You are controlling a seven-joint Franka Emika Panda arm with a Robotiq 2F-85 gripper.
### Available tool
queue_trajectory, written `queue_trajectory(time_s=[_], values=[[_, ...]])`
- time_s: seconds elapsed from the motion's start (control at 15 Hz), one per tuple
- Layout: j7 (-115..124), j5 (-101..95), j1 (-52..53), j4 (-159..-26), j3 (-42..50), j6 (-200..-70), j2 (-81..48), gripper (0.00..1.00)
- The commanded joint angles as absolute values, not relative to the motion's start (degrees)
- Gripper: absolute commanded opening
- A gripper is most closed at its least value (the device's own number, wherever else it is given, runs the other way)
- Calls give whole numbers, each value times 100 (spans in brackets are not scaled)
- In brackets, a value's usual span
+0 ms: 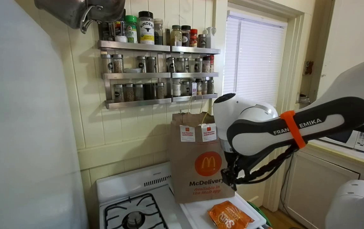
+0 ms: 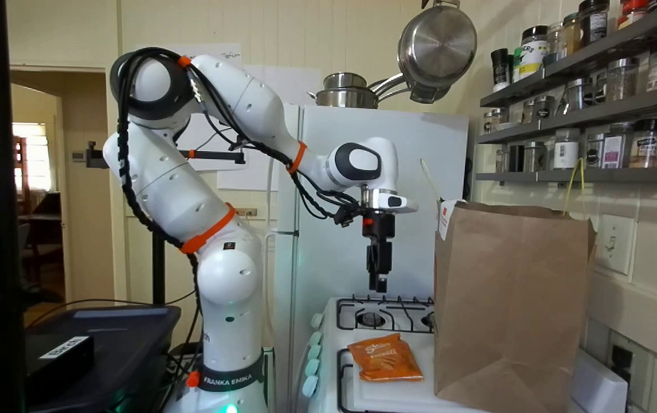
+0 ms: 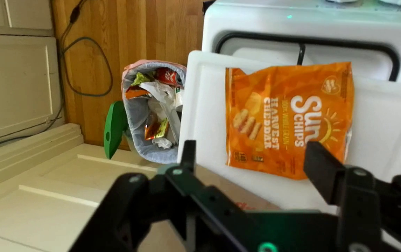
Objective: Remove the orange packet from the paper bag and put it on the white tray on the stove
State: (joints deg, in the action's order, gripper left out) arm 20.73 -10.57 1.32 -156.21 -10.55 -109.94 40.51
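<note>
- Packet (image 3: 289, 119) lies flat on the tray (image 3: 204, 105), with its name facing up.
- Tray sits on the stove (image 1: 171, 208).
- Bag (image 2: 512, 310) stands tall, to the right of the packet in an exterior view.
- Claw (image 2: 378, 284) hangs above the packet, with a gap between them.
- Its two fingers (image 3: 323, 173) are spread wide apart in the wrist view.
- Bin (image 3: 134, 120) with trash (image 3: 160, 91) in it stands left of the tray in the wrist view.
</note>
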Motion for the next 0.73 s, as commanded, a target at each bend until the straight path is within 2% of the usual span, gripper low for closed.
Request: queue_trajectory(time_s=[0.0,0.67], values=[[2136,-1023,32,-15698,-944,-11442,4391,100],[2057,-978,-42,-15571,-930,-11552,4372,100]])
